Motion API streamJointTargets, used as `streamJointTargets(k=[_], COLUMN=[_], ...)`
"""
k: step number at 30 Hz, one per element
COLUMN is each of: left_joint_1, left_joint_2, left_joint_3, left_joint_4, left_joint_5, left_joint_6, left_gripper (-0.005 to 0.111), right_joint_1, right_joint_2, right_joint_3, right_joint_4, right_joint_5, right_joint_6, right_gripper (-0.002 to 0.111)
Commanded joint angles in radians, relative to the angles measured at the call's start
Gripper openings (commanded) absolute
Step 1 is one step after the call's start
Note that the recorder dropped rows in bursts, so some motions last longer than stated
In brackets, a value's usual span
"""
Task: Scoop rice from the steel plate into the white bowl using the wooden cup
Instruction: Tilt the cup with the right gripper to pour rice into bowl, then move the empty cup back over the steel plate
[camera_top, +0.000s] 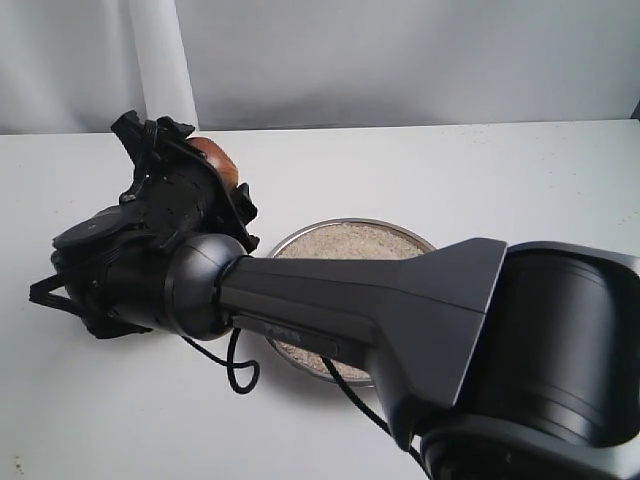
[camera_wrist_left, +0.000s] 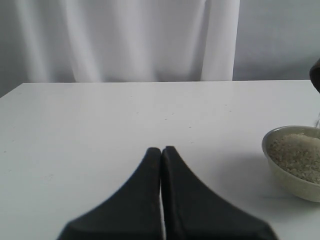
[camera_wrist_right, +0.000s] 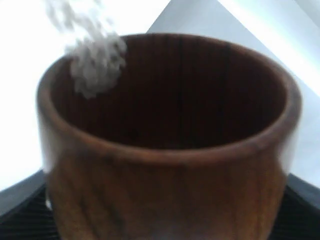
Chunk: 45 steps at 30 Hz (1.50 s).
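Note:
My right gripper (camera_top: 185, 165) reaches across to the left side of the table, shut on the wooden cup (camera_top: 213, 156). The cup (camera_wrist_right: 165, 150) is tipped, and rice (camera_wrist_right: 92, 55) spills over its lip; its dark inside looks nearly empty. The black fingers (camera_wrist_right: 20, 222) press against the cup's sides. The white bowl (camera_wrist_left: 287, 177) holds a heap of rice (camera_wrist_left: 300, 152); in the exterior view my arm hides it. The steel plate (camera_top: 300, 232) lies mid-table, covered with rice (camera_top: 350, 242). My left gripper (camera_wrist_left: 161, 150) hovers over bare table, shut and empty, some way from the bowl.
My right arm (camera_top: 400, 300) stretches low over the near half of the plate, with a black cable (camera_top: 240, 375) drooping below it. A white curtain (camera_wrist_left: 125, 40) hangs behind the table's far edge.

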Motion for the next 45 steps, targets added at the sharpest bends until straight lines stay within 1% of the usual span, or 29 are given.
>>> streamJointTargets(k=[1,4,6,7,8,12,15,18,22,24,27,28,29,30,31,33,36,37,38,39,41,45], left_joint_1=[-0.003,-0.003,-0.003,-0.003,-0.003,-0.003,-0.003,-0.003,-0.003,-0.003,-0.003,-0.003,-0.003,-0.003,-0.003,-0.003,-0.003,-0.003,-0.003,-0.003,-0.003,-0.003], left_joint_2=[-0.003,-0.003,-0.003,-0.003,-0.003,-0.003,-0.003,-0.003,-0.003,-0.003,-0.003,-0.003,-0.003,-0.003,-0.003,-0.003,-0.003,-0.003,-0.003,-0.003,-0.003,-0.003], left_joint_3=[0.002,0.002,0.002,0.002,0.002,0.002,0.002,0.002,0.002,0.002,0.002,0.002,0.002,0.002,0.002,0.002,0.002,0.002,0.002,0.002,0.002,0.002], left_joint_4=[0.000,0.000,0.000,0.000,0.000,0.000,0.000,0.000,0.000,0.000,0.000,0.000,0.000,0.000,0.000,0.000,0.000,0.000,0.000,0.000,0.000,0.000], left_joint_5=[-0.006,-0.006,-0.006,-0.006,-0.006,-0.006,-0.006,-0.006,-0.006,-0.006,-0.006,-0.006,-0.006,-0.006,-0.006,-0.006,-0.006,-0.006,-0.006,-0.006,-0.006,-0.006], left_joint_6=[-0.004,-0.004,-0.004,-0.004,-0.004,-0.004,-0.004,-0.004,-0.004,-0.004,-0.004,-0.004,-0.004,-0.004,-0.004,-0.004,-0.004,-0.004,-0.004,-0.004,-0.004,-0.004], left_gripper=[0.000,0.000,0.000,0.000,0.000,0.000,0.000,0.000,0.000,0.000,0.000,0.000,0.000,0.000,0.000,0.000,0.000,0.000,0.000,0.000,0.000,0.000], right_joint_1=[0.001,0.001,0.001,-0.002,-0.006,-0.018,-0.051,-0.094,-0.129,-0.138,-0.145,-0.156,-0.167,-0.194,-0.211,-0.279,-0.373,-0.413,-0.428,-0.437,-0.444,-0.446], right_joint_2=[-0.009,-0.013,-0.027,-0.058,-0.090,-0.204,-0.288,-0.351,-0.390,-0.419,-0.451,-0.483,-0.499,-0.532,-0.552,-0.635,-0.738,-0.774,-0.794,-0.804,-0.804,-0.803], right_joint_3=[-0.013,-0.013,-0.013,-0.013,-0.013,-0.013,-0.013,-0.013,0.017,0.119,0.273,0.386,0.448,0.553,0.595,0.712,0.805,0.840,0.854,0.862,0.860,0.860], right_joint_4=[0.004,0.049,0.130,0.240,0.315,0.565,0.742,0.861,0.868,0.820,0.703,0.632,0.600,0.574,0.577,0.577,0.577,0.577,0.577,0.577,0.607,0.630], right_joint_5=[0.001,-0.013,-0.047,-0.100,-0.133,-0.264,-0.370,-0.423,-0.392,-0.430,-0.573,-0.715,-0.787,-0.878,-0.900,-0.892,-0.882,-0.872,-0.828,-0.691,-0.508,-0.485], right_joint_6=[-0.010,-0.010,0.004,0.046,0.046,0.070,0.158,0.262,0.316,0.390,0.572,0.682,0.731,0.786,0.786,0.769,0.732,0.688,0.629,0.494,0.314,0.234], right_gripper=[0.000,0.000,0.000,0.000,0.000,0.000,0.000,0.000,0.000,0.000,0.000,0.000,0.000,0.000,0.000,0.000,0.000,0.000,0.000,0.000,0.000,0.000])
